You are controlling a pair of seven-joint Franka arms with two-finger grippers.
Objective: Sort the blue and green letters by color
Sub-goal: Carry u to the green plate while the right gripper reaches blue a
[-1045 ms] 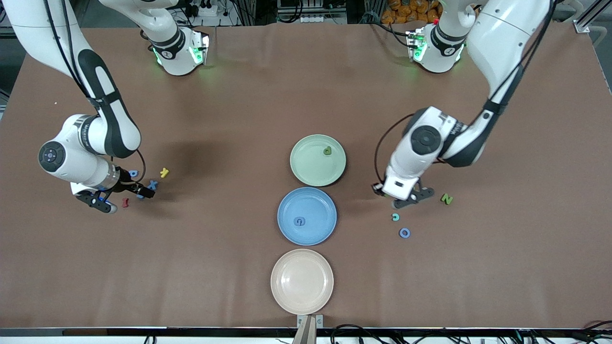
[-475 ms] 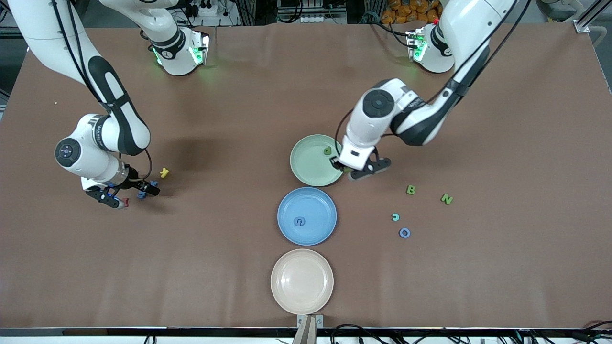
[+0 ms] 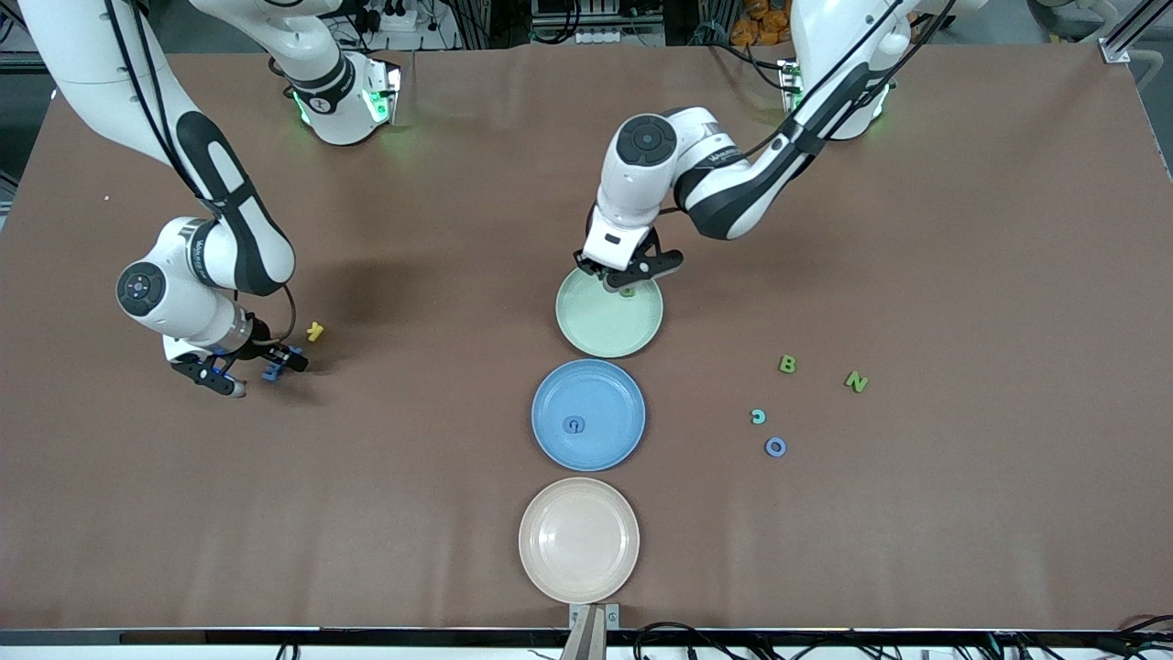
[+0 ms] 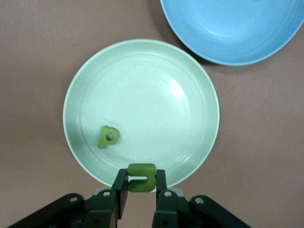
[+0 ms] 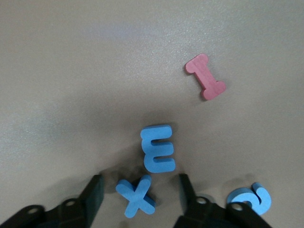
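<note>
Since the beige plate (image 3: pixel 578 513) nearest the front camera stands empty, I judge it plays no part in the blue and green sort. A little farther, toward the left arm's end of the table, lie a pale blue O (image 3: pixel 775 446) and a teal C (image 3: pixel 758 416), then a green N (image 3: pixel 856 381) and a green B (image 3: pixel 787 364), all loose on the cloth and waiting their turn. Level with them, mid-table, the blue plate (image 3: pixel 614 394) holds a blue G (image 3: pixel 574 424), so that colour's home is fixed.

Toward the right arm's end, I have the right gripper (image 3: pixel 259 373) low on the table with its jaws apart, one on each side of the blue X (image 5: pixel 136 195) and not yet pinching it. I read that straddle as the set-up for a pick. The blue E (image 5: pixel 158 148) lies just beside the X, a curled blue letter (image 5: pixel 249 199) sits close by outside one jaw, and the red I (image 5: pixel 205 76) lies clear of them. The yellow K (image 3: pixel 315 331) lies slightly farther from the camera.

Farther again, the green plate (image 4: pixel 156 95) carries a green P (image 4: pixel 108 137). My left gripper (image 3: pixel 627 275) hangs over that plate's rim, clamped on a green U (image 4: pixel 141 177), held there, I judge, so a release drops it among its own colour.
</note>
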